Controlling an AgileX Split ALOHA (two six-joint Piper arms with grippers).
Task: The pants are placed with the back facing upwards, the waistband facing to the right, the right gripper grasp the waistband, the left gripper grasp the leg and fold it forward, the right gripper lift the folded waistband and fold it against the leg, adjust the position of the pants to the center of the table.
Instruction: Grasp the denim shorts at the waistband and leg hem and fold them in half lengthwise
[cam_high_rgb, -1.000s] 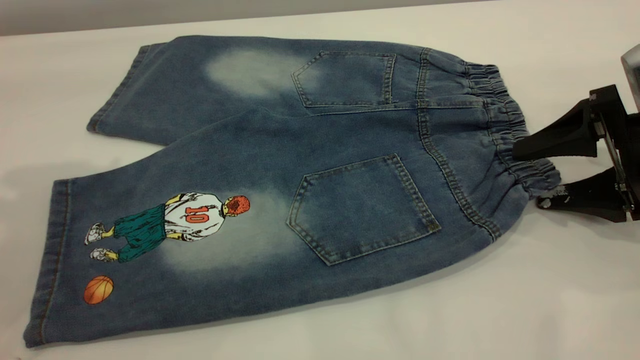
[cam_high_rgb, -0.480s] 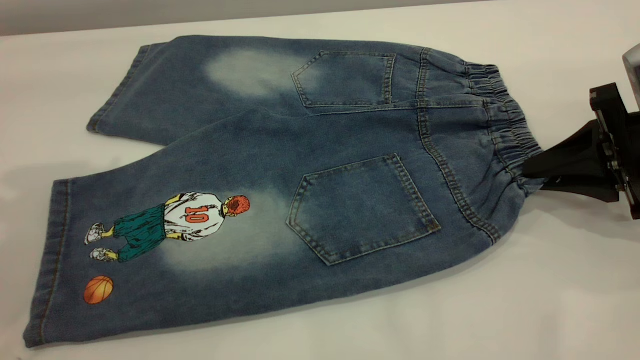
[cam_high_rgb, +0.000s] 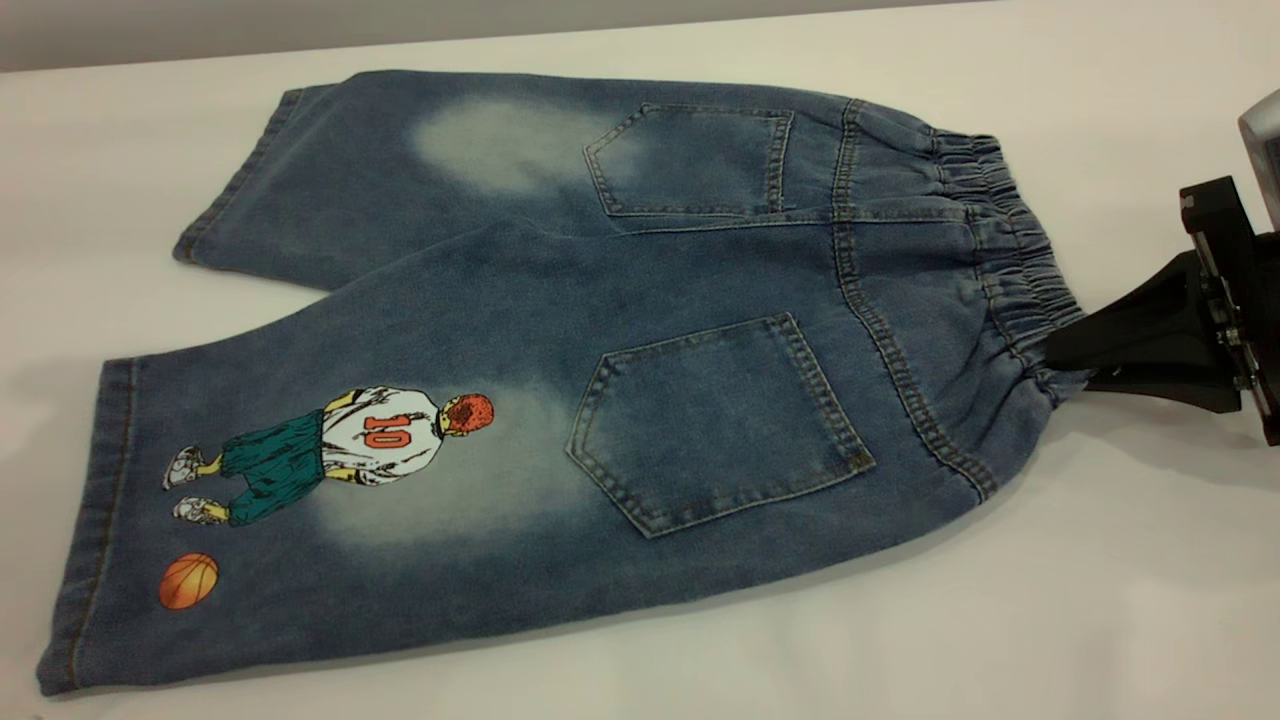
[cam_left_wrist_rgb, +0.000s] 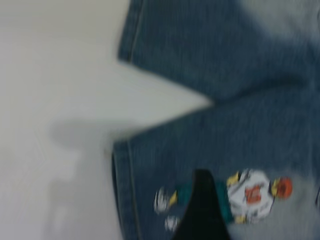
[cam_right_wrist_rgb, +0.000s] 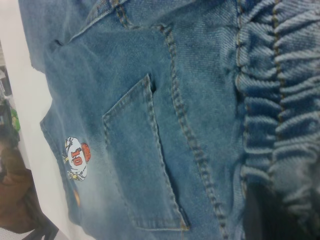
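Now that the right gripper (cam_high_rgb: 1062, 362) has clamped shut on the waistband (cam_high_rgb: 1010, 270), tugging the pants (cam_high_rgb: 560, 380) slightly across the table (cam_high_rgb: 1000, 620), the leg (cam_high_rgb: 300, 500) beside them awaits the left gripper (cam_left_wrist_rgb: 202, 210), its fingers' state unclear.

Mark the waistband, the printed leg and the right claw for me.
waistband (cam_high_rgb: 1010, 262): exterior view, gathered elastic ruffles.
printed leg (cam_high_rgb: 330, 455): exterior view, player print.
right claw (cam_high_rgb: 1062, 358): exterior view, tips shut on the waistband.
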